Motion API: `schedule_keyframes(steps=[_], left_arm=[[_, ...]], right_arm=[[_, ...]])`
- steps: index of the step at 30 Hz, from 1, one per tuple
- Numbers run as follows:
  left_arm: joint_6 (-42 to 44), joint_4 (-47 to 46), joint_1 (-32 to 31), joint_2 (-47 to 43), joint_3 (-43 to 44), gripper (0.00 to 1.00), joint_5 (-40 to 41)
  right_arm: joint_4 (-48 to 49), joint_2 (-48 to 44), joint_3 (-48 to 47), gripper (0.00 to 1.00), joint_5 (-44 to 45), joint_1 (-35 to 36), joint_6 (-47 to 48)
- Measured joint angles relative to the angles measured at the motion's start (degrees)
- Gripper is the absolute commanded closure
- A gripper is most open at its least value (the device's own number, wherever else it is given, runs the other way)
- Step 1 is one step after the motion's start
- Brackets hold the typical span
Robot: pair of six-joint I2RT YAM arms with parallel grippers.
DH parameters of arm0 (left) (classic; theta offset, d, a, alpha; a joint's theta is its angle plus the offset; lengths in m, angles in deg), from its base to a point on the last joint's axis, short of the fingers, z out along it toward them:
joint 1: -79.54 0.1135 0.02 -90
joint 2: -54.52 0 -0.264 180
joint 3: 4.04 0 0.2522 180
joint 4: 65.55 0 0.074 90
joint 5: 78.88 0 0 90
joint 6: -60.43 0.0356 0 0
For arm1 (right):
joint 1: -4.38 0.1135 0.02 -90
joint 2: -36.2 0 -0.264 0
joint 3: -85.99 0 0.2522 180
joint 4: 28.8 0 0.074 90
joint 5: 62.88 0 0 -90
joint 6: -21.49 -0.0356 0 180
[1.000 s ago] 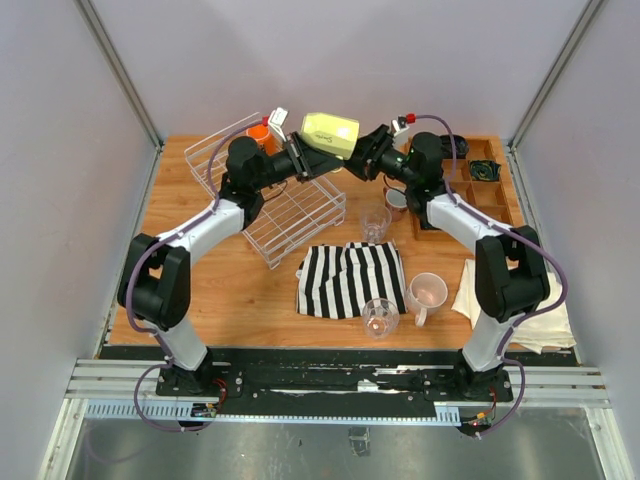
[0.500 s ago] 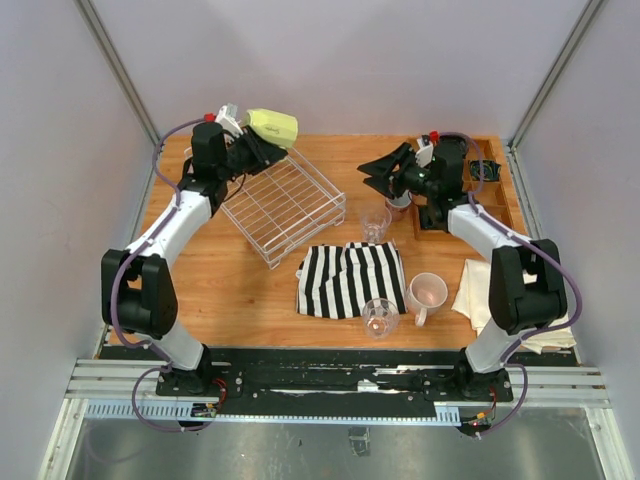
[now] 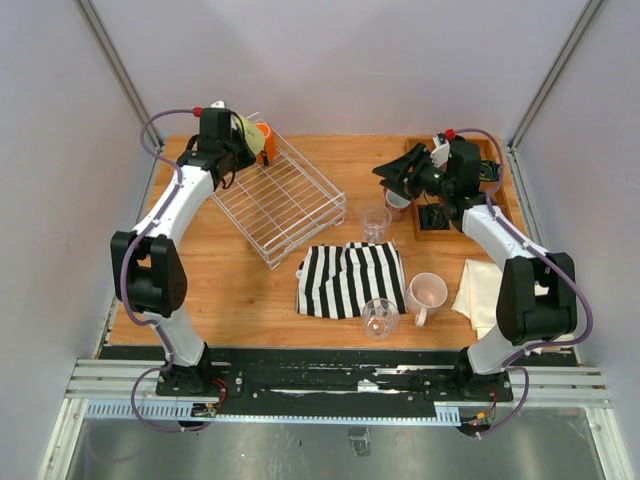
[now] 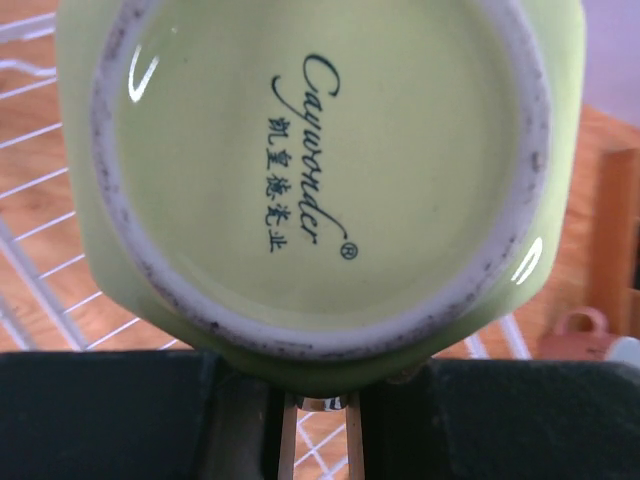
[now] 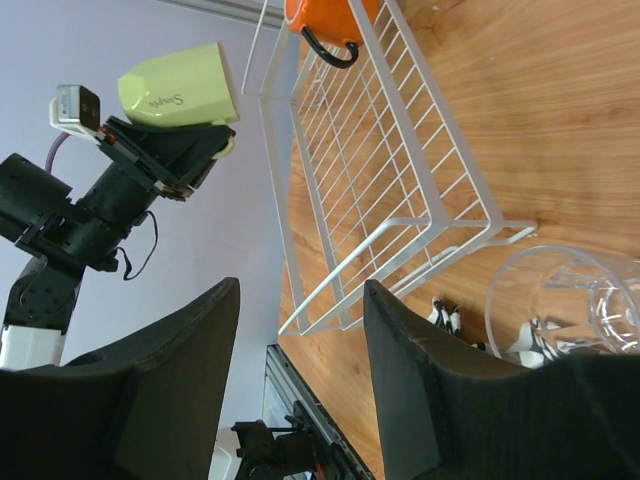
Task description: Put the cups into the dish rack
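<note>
Left fingers (image 4: 100, 410) pinch the green mug (image 4: 320, 170) by its handle, and its printed underside faces the wrist camera. The mug hangs tipped on its side over the rack's (image 3: 290, 205) far left corner. It is just beside the orange mug (image 3: 263, 132), which sits inside the rack at that corner. Right fingers (image 5: 180, 390) are spread with nothing between them, well to the right of the rack and near a dusty-pink mug (image 3: 398, 203). One tumbler (image 3: 376, 222) stands on the bench (image 3: 200, 290) just right of the rack's near right corner. Nearer than the rack, to its right, lie a striped cloth (image 3: 350, 278), a second tumbler (image 3: 380, 317) and a pale pink mug (image 3: 428, 293).
</note>
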State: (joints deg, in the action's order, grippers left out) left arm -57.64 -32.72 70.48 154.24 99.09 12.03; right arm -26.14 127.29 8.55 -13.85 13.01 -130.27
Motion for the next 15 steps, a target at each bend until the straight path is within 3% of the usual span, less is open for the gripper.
schedule_keyframes(steps=[8,15], left_arm=[[3.82,7.56,0.0,6.45,1.9,1.0,7.87],[6.45,12.63,0.15,15.12,11.74,0.99,12.76]], right_arm=[[-1.66,-0.17,0.0,0.47,-0.2,-1.92,1.25],[-2.12,-0.17,0.0,0.47,-0.61,-2.4,1.73]])
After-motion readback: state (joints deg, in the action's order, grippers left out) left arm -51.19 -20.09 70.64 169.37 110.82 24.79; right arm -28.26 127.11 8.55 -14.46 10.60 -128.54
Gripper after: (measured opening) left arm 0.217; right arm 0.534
